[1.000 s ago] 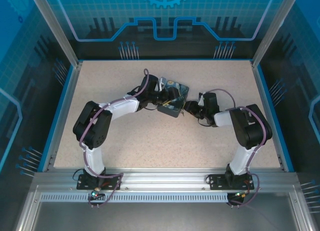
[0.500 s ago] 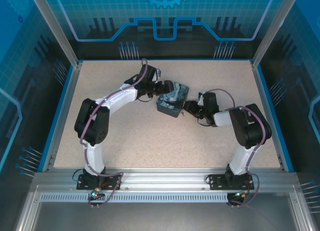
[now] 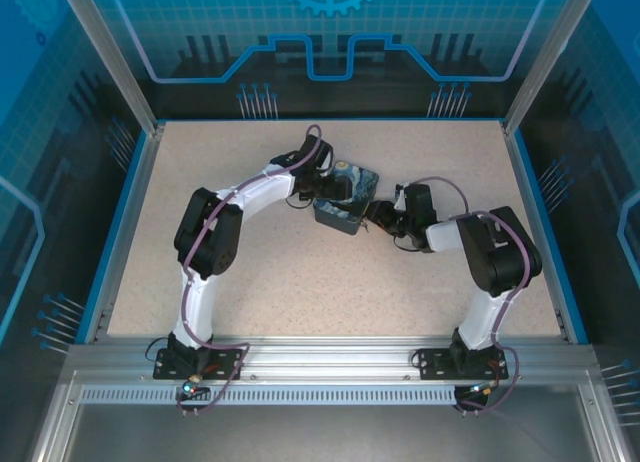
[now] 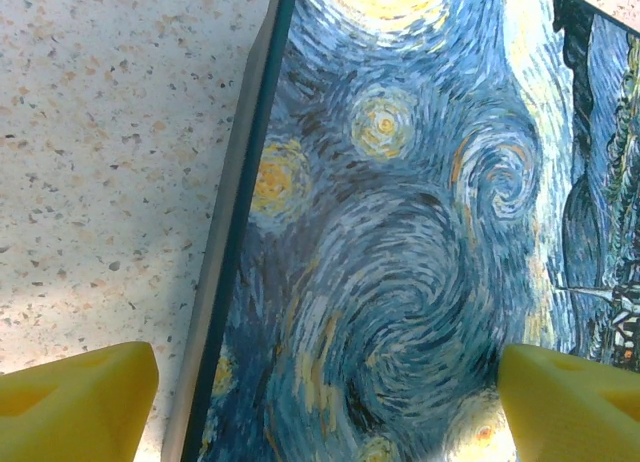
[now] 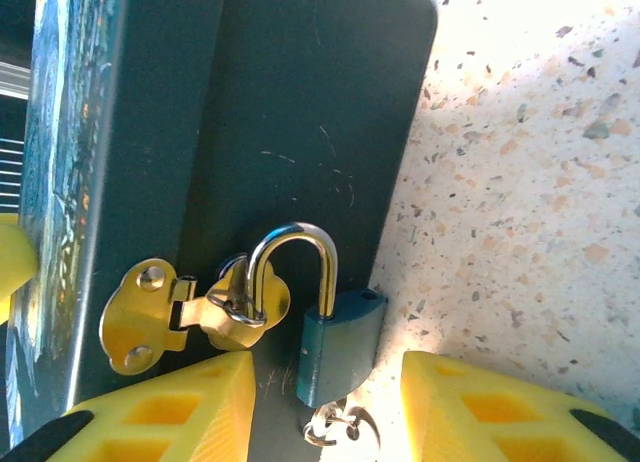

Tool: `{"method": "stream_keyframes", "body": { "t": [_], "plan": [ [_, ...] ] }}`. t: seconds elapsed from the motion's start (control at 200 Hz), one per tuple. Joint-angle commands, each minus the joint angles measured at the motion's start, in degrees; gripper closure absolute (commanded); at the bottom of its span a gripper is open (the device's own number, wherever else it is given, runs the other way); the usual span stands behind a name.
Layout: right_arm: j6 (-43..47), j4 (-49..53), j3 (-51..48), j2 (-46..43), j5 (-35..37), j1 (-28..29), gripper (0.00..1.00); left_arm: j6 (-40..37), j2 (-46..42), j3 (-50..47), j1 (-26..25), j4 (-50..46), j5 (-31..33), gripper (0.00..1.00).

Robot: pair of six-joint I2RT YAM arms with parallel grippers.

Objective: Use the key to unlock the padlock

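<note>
In the right wrist view the small dark padlock [image 5: 338, 347] hangs by its silver shackle from the brass hasp [image 5: 165, 317] on the painted box's dark side [image 5: 300, 112]. One shackle leg is out of the body, and an empty hole shows on top. The key [image 5: 335, 429] with its small ring sticks out under the padlock. My right gripper [image 5: 325, 412] is open, its yellow fingers either side of the padlock's lower end and touching nothing. My left gripper [image 4: 320, 402] hangs open over the swirl-painted lid [image 4: 400, 212], fingertips [image 4: 75, 402] wide apart.
The box [image 3: 347, 197] lies mid-table between both grippers, the left gripper [image 3: 322, 177] at its far-left side and the right gripper [image 3: 378, 215] at its right. Speckled tabletop [image 3: 300, 272] stretches all round, bounded by a blue rim [image 3: 125, 222] and glass walls.
My left gripper has come down closer to the box lid, its elbow swinging right. The right arm and the box have stayed put.
</note>
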State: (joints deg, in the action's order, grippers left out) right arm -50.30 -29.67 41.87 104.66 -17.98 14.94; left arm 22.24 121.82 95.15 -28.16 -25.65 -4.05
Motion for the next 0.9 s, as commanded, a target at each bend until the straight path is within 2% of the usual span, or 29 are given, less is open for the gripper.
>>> {"method": "stream_keyframes", "body": {
  "t": [0.0,0.18,0.565,0.745,0.895],
  "plan": [
    [-2.2,-2.6,-1.7,1.0,-2.8,-0.6,0.59,-2.5,2.2,-1.3,-0.3,-4.9,3.0,0.12],
    [-2.3,-2.1,-1.9,1.5,-4.7,-0.7,0.62,-2.5,2.2,-2.3,-0.3,-4.4,3.1,0.13],
    [-2.2,1.3,1.3,4.2,-0.9,0.8,0.71,-2.2,2.3,-2.8,-0.3,-3.8,3.2,0.13],
    [-2.5,1.3,2.2,5.6,-0.4,1.4,0.79,-2.1,2.3,-3.1,-0.3,-3.5,3.3,0.13],
    [-0.7,2.6,1.1,3.4,2.2,1.2,0.89,-2.1,2.2,-3.2,-0.3,-3.5,3.1,0.13]
  ]
}}
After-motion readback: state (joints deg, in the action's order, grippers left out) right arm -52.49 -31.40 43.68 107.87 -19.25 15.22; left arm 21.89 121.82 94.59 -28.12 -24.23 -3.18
